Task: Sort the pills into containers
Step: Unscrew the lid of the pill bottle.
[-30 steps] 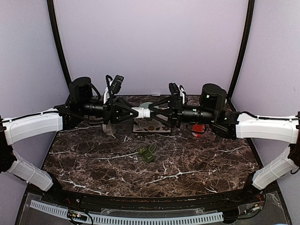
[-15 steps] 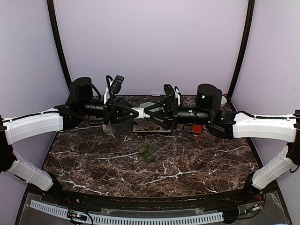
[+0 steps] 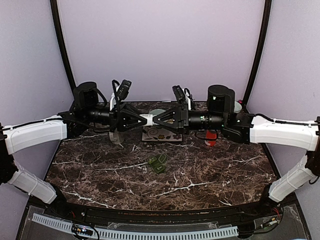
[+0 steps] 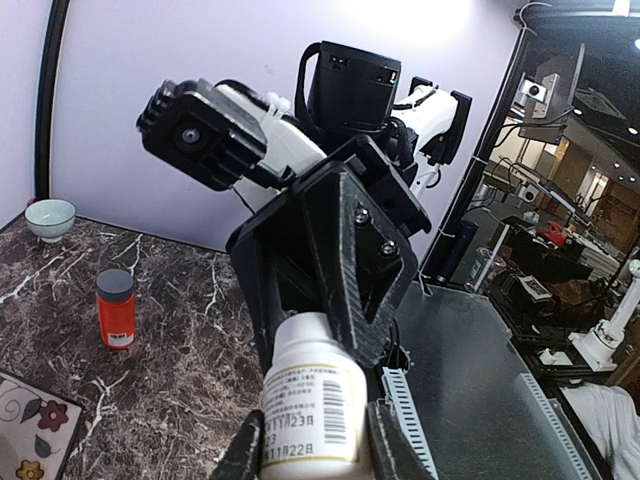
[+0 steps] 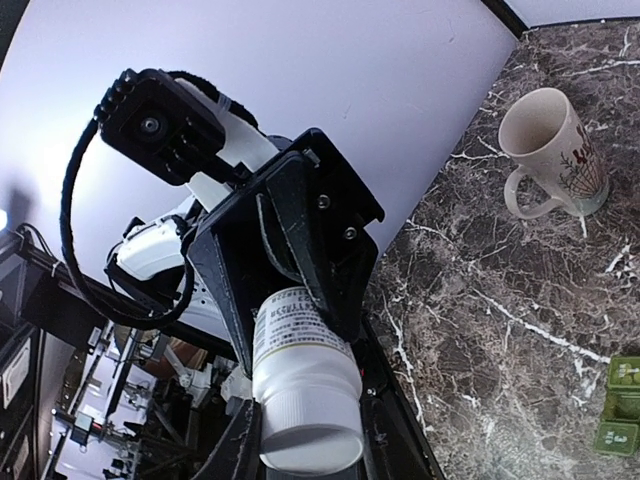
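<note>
We've got white pill bottle [image 4: 310,400] clamped in left tool [image 3: 142,119], long axis level, cap end toward right tool [image 5: 310,435], pinched on body. Dark green pill box [image 3: 157,162] on table [image 3: 225,170], below bottle, nearer us, no arm closer.

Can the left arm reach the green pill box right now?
Probably not yet. The pill box lies uncovered on the table below, but the left claw is shut on the white bottle in mid-air, with the right claw gripping its cap end. It would have to let go first.
</note>
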{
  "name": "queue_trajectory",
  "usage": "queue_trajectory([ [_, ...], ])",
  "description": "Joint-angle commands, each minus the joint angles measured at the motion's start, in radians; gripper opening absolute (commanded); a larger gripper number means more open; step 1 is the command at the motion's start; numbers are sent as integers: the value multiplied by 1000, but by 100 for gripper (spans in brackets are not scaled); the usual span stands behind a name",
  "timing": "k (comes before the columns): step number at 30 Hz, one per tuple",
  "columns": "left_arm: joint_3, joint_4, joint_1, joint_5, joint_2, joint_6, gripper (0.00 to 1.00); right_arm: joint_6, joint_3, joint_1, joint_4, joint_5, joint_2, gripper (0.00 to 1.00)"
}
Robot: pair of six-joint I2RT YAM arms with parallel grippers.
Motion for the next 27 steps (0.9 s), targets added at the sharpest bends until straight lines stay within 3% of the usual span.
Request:
queue_trajectory([
  [1,16,-10,-7,35,-17,-36,0,-301,67,17,-63,-47,5,9],
  [6,35,-1,-8,99,-2,-93,0,-636,108,43,-195,-56,-1,9],
  [12,43,33,-7,155,14,-160,0,-898,105,73,-307,95,-20,10],
  [19,44,72,-6,195,39,-207,0,-1026,65,115,-290,261,-48,12],
  [27,42,87,-7,198,39,-220,0,-1043,50,122,-257,286,-58,12],
])
